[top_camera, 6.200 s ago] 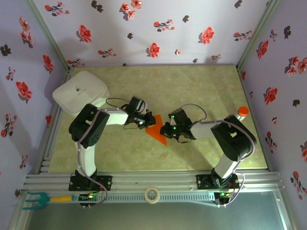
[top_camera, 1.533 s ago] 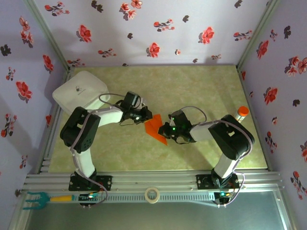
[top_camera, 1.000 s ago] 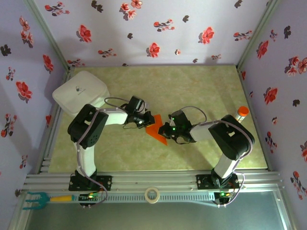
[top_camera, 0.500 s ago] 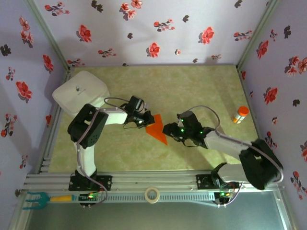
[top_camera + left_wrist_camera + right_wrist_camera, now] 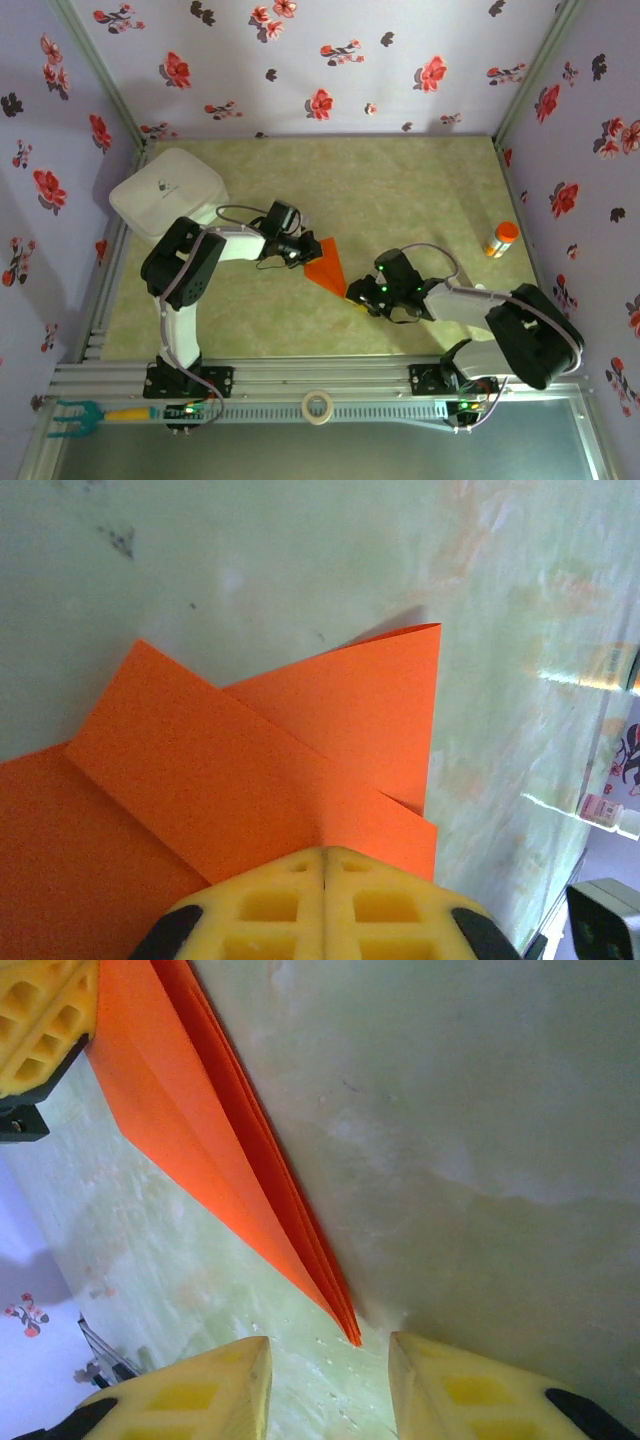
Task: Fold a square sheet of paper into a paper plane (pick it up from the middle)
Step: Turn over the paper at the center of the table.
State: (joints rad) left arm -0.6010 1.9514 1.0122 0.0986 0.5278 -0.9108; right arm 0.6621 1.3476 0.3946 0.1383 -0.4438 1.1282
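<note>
Just before the parted right jaws lies the paper plane (image 5: 200,1150).

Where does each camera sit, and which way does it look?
Top external: above and behind the arms, looking down on the table; left arm and right arm show whole.
Left wrist: on the left arm, looking down past shut left fingers at the folded orange paper's wide end.
Right wrist: on the right arm, looking past open right fingers at the paper's pointed tip.
Shared: all three see the paper; the right wrist view also catches a left finger, top left.
</note>
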